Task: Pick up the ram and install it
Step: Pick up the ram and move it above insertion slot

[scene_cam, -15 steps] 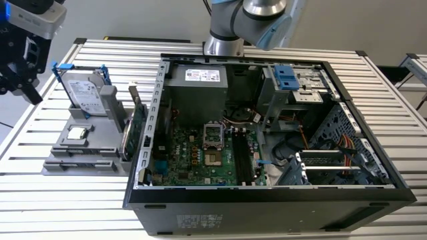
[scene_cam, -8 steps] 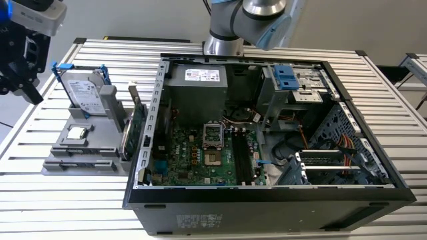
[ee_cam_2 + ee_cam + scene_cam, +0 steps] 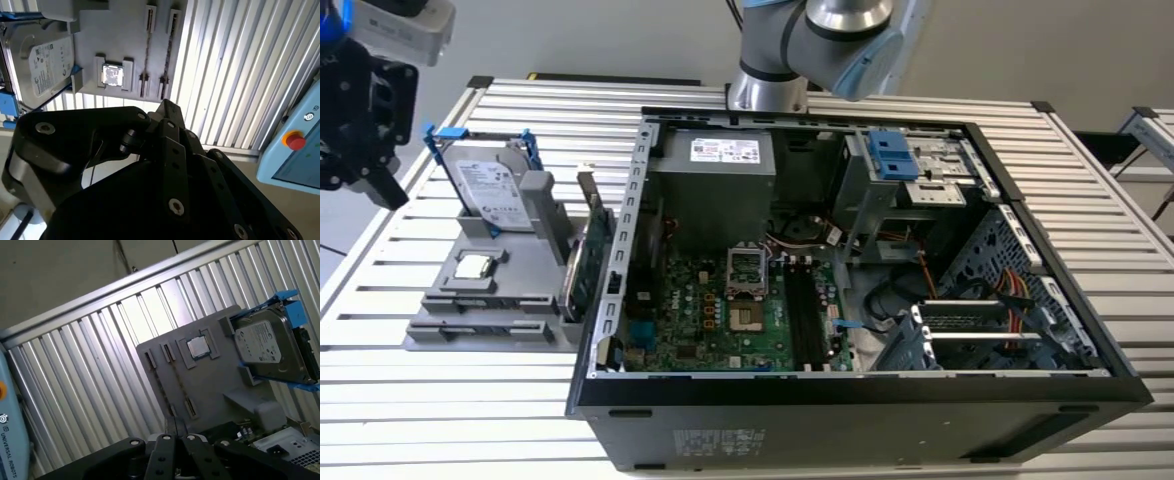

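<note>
Down on the grey holder [image 3: 427, 338], the ram [image 3: 464, 298] is sitting edge-on in a narrow slot, a slim strip just beside the pocket where a square processor chip [image 3: 475, 266] is lying flat. A second slot is running parallel to it on the side away from the chip. Behind the chip, a silver hard drive [image 3: 491, 190] is leaning upright in its blue-clipped frame, and a green circuit card [image 3: 594, 255] is standing on edge between the holder and the open computer case [image 3: 854, 420]. Inside the case, the motherboard [image 3: 707, 320] is facing up, its long black memory slots [image 3: 803, 320] running side by side. All of this is resting on the ribbed metal worktop [image 3: 454, 410]. The pincer [image 3: 167, 106] is hanging above the holder at the exterior view's left edge, well apart from the ram, with its fingers drawn together to a narrow point. In both wrist views it is looking down on the holder, the chip and the drive. The arm [image 3: 827, 40] is rising behind the case.
</note>
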{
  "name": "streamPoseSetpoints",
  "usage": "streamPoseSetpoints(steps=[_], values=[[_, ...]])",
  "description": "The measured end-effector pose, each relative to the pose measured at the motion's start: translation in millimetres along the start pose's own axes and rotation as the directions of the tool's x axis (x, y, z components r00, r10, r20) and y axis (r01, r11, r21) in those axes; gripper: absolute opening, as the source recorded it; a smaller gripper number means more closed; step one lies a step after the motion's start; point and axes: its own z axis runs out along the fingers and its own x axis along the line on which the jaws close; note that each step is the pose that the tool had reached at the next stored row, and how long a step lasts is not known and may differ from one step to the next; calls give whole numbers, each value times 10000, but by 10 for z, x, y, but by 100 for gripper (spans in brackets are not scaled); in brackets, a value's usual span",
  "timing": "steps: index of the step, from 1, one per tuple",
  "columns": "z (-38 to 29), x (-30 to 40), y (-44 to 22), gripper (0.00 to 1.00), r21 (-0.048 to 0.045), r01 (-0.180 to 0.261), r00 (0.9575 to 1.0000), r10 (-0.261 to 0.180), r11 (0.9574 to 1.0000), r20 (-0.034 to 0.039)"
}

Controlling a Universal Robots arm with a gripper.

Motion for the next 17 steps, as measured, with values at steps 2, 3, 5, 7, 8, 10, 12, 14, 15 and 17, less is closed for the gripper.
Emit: streamPoseSetpoints(steps=[2,3,5,7,8,10,12,14,15,17], values=[[0,0,0,0,1,268,9996,-268,9996,-2],[0,1,0,0,-1,434,9991,-434,9991,-6],[0,1,1,0,-6,772,9970,-772,9970,-10],[1,1,1,0,-11,1100,9939,-1100,9939,-14],[0,0,0,0,-15,1259,9920,-1259,9920,-18],[0,0,1,0,-20,1541,9881,-1541,9881,-22],[0,0,1,0,-26,1817,9833,-1817,9834,-26],[0,0,0,0,-31,2088,9780,-2088,9780,-29],[0,1,-1,0,-35,2238,9746,-2239,9746,-32],[0,0,0,0,-42,2544,9671,-2544,9671,-36]])
